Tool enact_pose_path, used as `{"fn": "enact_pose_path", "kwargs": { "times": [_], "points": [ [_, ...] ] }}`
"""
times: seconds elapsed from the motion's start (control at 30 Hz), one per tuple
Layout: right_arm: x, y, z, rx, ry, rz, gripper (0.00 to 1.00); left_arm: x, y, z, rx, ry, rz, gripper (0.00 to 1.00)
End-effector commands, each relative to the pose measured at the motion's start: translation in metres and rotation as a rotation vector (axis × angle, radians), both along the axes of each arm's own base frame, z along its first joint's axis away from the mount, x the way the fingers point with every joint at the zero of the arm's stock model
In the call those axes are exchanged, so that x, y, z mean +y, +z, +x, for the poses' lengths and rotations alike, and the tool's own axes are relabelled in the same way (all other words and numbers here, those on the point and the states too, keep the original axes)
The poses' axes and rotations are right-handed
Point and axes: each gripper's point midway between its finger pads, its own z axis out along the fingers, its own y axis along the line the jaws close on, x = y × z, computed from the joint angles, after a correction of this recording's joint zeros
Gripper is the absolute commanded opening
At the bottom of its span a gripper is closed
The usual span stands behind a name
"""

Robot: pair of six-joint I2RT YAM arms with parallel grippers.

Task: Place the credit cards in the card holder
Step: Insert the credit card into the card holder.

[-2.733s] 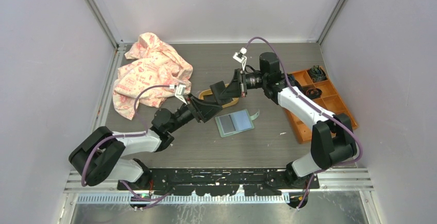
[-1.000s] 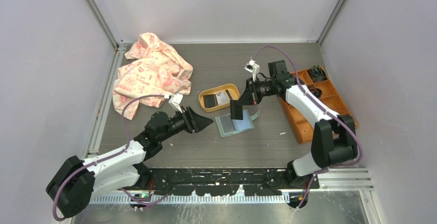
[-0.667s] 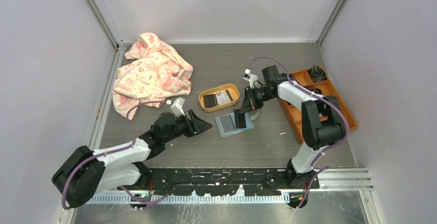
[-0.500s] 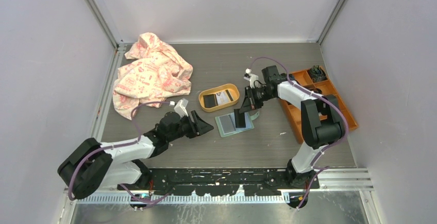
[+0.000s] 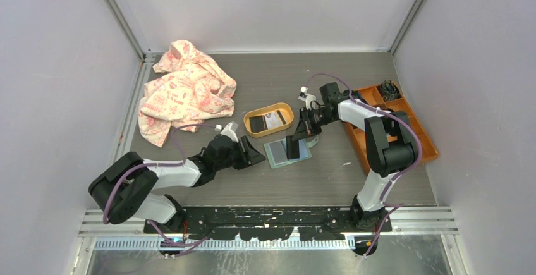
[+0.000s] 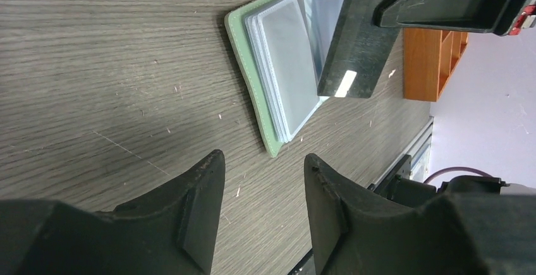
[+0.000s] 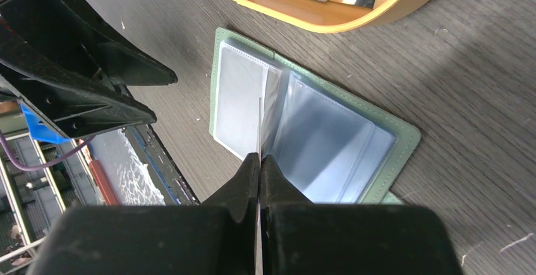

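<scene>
The sage-green card holder point(image 5: 282, 153) lies open on the table, greyish slots up; it also shows in the left wrist view point(image 6: 281, 66) and the right wrist view point(image 7: 316, 126). My right gripper point(image 5: 298, 137) is shut on a black credit card point(image 5: 293, 147), held upright with its lower edge over the holder's middle fold. The card shows flat in the left wrist view point(image 6: 357, 54) and edge-on in the right wrist view point(image 7: 260, 129). My left gripper point(image 5: 257, 157) is open and empty, low over the table just left of the holder. More credit cards point(image 5: 265, 122) lie in the yellow tray.
The yellow-orange oval tray point(image 5: 249, 117) sits just behind the holder. An orange compartment box point(image 5: 404, 129) stands at the right. A pink patterned cloth point(image 5: 186, 88) lies at the back left. Frame walls enclose the table.
My right gripper carried the black card from over the tray down onto the open holder. My left arm drew back, then moved right towards the holder's left edge.
</scene>
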Motion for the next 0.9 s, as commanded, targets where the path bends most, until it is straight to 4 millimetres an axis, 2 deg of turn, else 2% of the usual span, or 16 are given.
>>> {"fn": "enact_pose_path", "kwargs": {
  "times": [0.0, 0.87],
  "points": [
    [0.005, 0.01, 0.008, -0.037, 0.008, 0.04, 0.01, -0.014, 0.017, 0.014, -0.043, 0.008, -0.043, 0.49],
    [0.004, -0.015, 0.003, 0.033, 0.006, 0.02, 0.01, -0.032, -0.01, 0.022, 0.044, -0.023, 0.083, 0.39]
  ]
}}
